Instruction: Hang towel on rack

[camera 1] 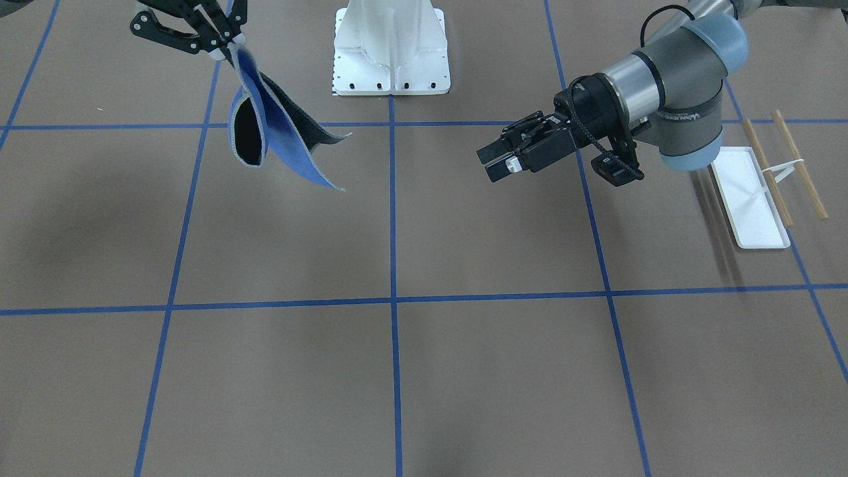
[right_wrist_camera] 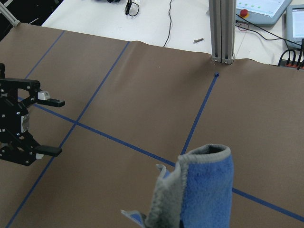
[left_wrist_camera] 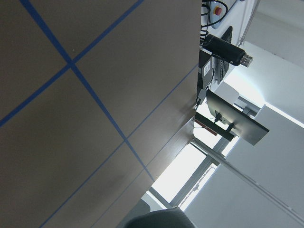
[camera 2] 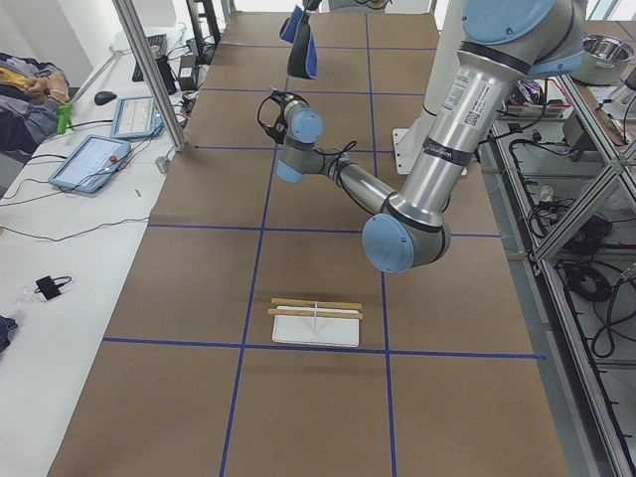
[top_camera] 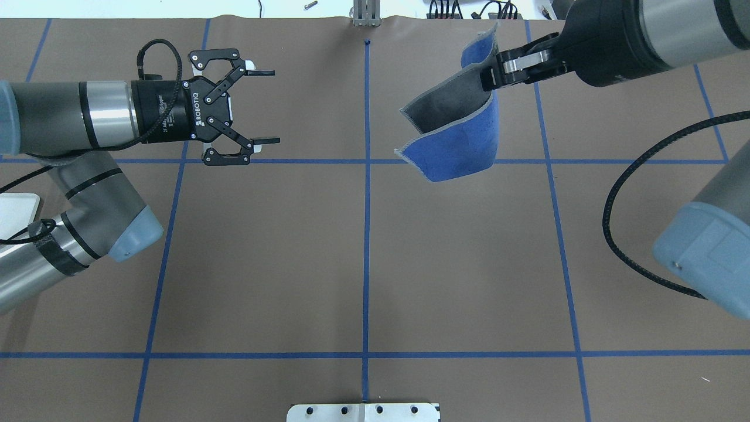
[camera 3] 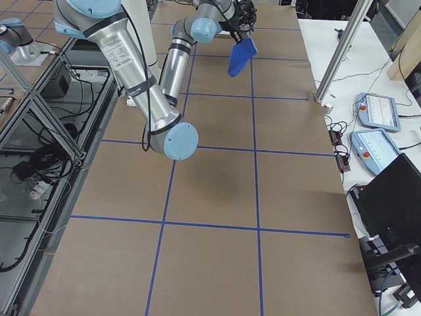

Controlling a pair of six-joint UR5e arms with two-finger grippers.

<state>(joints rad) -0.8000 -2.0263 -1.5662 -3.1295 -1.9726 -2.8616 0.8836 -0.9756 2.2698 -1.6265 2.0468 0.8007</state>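
White pedestal (camera 1: 391, 59) on brown table (camera 1: 503, 377); blue tape grid (camera 1: 393, 232); tablets (camera 3: 376, 110) alongside.

A brown table cover (top_camera: 263, 264) gridded with blue tape lines (top_camera: 366, 234) fills the overhead view, with a white bolted pedestal (top_camera: 363, 412) at 6 o'clock and an aluminium post (top_camera: 365, 14) at 12 o'clock. In the exterior left view, a white side desk (camera 2: 50, 328) carrying two teach pendants (camera 2: 89, 162) runs along 9 o'clock.
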